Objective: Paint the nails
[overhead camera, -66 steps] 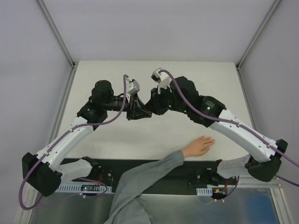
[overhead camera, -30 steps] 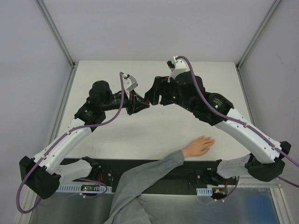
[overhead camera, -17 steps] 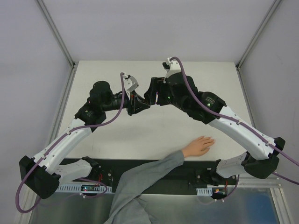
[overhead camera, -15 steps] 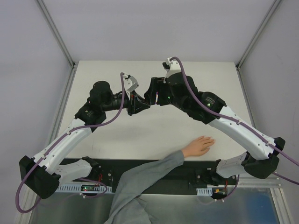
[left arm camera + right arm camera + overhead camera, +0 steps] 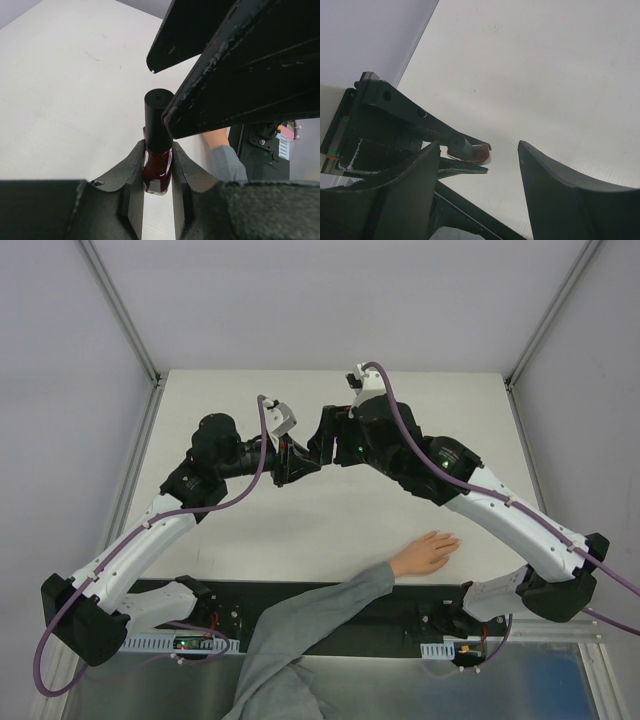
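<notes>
Near edge, right of centre: hand flat on the counter, grey sleeve running off near-left. Nails too small to resolve.
Mid counter, left side: left gripper, jaws clamped on the dark red bottle. Bottle upright, black cap on.
Mid counter, right side: right gripper, jaws wide apart either side of the cap, gripping nothing. Can't tell if a finger touches the cap.
Stage: my read is uncapping not done. Bottle well apart from the hand.
Risk: right jaws closing off-centre on the cap could skew or slip the bottle in the left jaws. A hard twist could spill polish.
Views: top hides the bottle under both wrists. Left wrist shows clamp and cap, right wrist shows the jaw gap. Only top shows the whole hand.
</notes>
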You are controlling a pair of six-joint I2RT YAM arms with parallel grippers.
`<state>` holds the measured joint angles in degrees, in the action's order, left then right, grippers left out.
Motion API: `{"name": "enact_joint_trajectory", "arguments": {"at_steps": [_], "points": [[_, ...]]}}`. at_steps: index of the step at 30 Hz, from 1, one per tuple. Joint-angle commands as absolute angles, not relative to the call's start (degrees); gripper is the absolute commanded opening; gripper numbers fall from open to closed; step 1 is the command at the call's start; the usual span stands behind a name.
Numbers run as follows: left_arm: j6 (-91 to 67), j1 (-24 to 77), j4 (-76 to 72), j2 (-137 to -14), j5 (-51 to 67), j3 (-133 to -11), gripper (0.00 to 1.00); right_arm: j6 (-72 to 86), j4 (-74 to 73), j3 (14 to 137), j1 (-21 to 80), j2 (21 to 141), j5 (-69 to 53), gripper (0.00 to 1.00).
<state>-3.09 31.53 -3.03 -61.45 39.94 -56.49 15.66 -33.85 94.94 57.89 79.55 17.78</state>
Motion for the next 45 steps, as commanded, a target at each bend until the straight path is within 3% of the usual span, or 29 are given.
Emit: {"name": "enact_joint_trajectory", "arguments": {"at_steps": [1,18,25,27,28,30,31,32,33,35,45], "points": [[-1.84,31.90,-4.04,-59.94,39.38,-58.62,0.00,15.82,-33.66,98.08,58.62,80.68,18.72,0.66],[-1.76,32.61,-4.04,-59.06,40.78,-58.62,0.00,15.65,-35.59,99.75,60.20,82.00,21.36,0.55],[-1.58,32.70,-4.13,-58.27,42.44,-58.54,0.00,14.77,-35.95,99.41,60.20,83.32,19.60,0.37],[-1.41,32.70,-4.31,-58.27,47.16,-58.54,0.00,11.53,-35.77,98.35,60.12,82.97,16.89,0.23],[-1.15,32.70,-4.31,-58.36,49.63,-58.62,0.00,9.08,-35.08,97.04,60.12,82.62,15.13,0.01],[-1.05,32.70,-4.48,-58.36,57.43,-58.97,0.00,-3.02,-33.58,95.02,59.59,80.60,1.65,0.00],[-1.40,32.70,-4.74,-58.45,69.84,-59.15,0.00,-8.12,-33.49,93.79,59.15,79.99,-9.64,0.00],[-2.71,32.96,-7.62,-58.71,77.18,-59.32,0.00,-13.57,-34.70,91.60,58.89,78.15,-32.73,0.01],[-4.99,33.39,-9.73,-58.80,81.69,-59.24,0.00,-19.89,-34.80,88.54,59.15,75.79,-38.18,0.00],[-9.04,33.92,-12.99,-58.45,85.25,-58.28,0.00,-18.55,-28.04,83.43,58.54,72.17,-40.59,0.00],[-8.35,33.84,-14.24,-58.97,79.03,-57.30,0.00,-13.98,-26.98,82.88,55.11,70.22,-37.45,0.02]]}}
